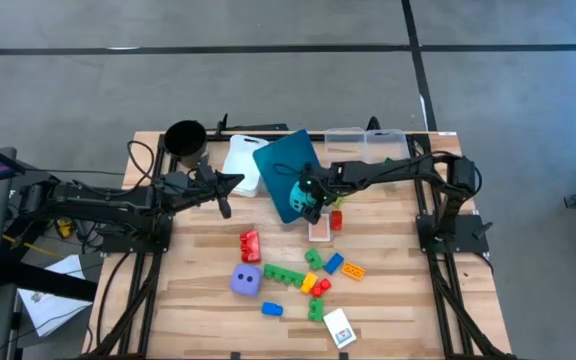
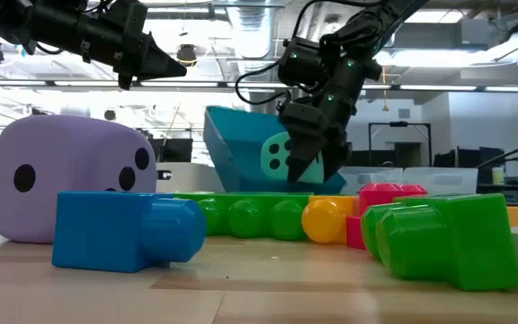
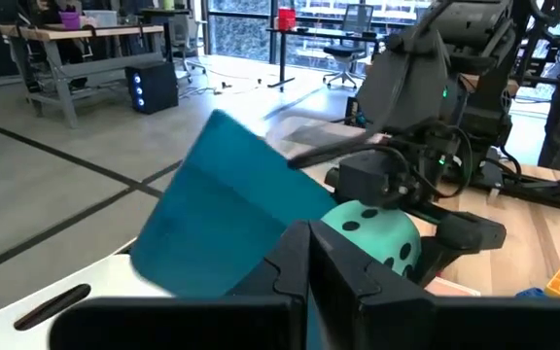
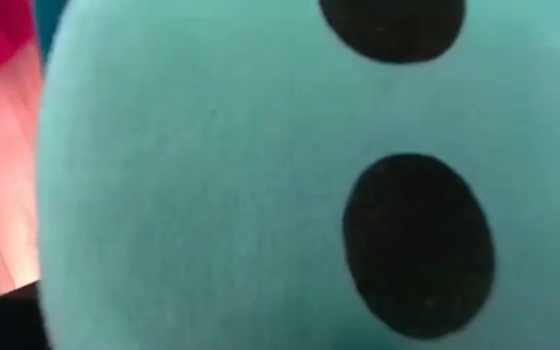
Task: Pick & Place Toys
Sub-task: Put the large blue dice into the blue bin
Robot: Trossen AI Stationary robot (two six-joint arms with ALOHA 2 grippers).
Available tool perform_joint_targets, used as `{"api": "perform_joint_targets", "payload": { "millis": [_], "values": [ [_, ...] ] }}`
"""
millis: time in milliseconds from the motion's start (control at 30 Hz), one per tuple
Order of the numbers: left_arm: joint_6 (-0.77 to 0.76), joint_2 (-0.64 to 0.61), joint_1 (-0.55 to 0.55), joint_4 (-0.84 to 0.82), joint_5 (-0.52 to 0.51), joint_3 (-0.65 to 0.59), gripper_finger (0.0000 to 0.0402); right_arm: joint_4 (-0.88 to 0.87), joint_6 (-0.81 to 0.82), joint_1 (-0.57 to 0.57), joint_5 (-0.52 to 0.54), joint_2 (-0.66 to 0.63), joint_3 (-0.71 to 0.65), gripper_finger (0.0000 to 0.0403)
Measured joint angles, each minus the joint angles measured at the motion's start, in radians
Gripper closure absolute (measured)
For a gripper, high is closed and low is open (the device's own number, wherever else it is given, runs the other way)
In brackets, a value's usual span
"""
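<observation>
Carrying the cyan die (image 1: 301, 192) in the right gripper (image 1: 313, 195), spread wide around it, right at the tilted blue bin (image 1: 286, 160). Probably dropping it in next. Left gripper (image 1: 230, 183) shut, empty, idling nearby.

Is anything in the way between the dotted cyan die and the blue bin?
Nothing visible is. The right gripper holds the cyan die with its jaws wide, right at the tilted blue bin, which seems to lean on the white bin. The shut left gripper waits beside them.
</observation>
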Motion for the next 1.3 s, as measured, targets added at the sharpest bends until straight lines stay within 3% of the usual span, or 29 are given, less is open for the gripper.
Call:
{"api": "perform_joint_targets", "payload": {
  "millis": [300,500,800,900,1133,1300],
  "values": [
    [0.0,0.0,0.0,0.0,0.0,0.0,0.0402,-0.051,-0.025,-0.008,0.003,0.0,0.133,0.0003],
    [0.0,0.0,0.0,0.003,0.0,0.0,0.0402,-0.076,-0.047,-0.007,0.077,-0.002,0.213,0.0003],
    [-0.003,0.0,0.0,0.126,0.01,0.0,0.0402,-0.077,-0.094,-0.007,0.08,-0.002,0.231,0.0003],
    [-0.103,0.003,-0.001,0.161,0.043,0.0,0.0402,-0.074,-0.119,0.001,0.08,-0.002,0.231,0.0003],
    [-0.05,0.186,0.037,0.251,0.101,0.0,0.0402,-0.028,-0.167,0.019,0.08,-0.003,0.231,0.0003],
    [-0.052,0.366,0.063,0.459,0.176,0.0,0.0402,-0.015,-0.167,0.021,0.08,-0.003,0.231,0.0003]
  ]
}}
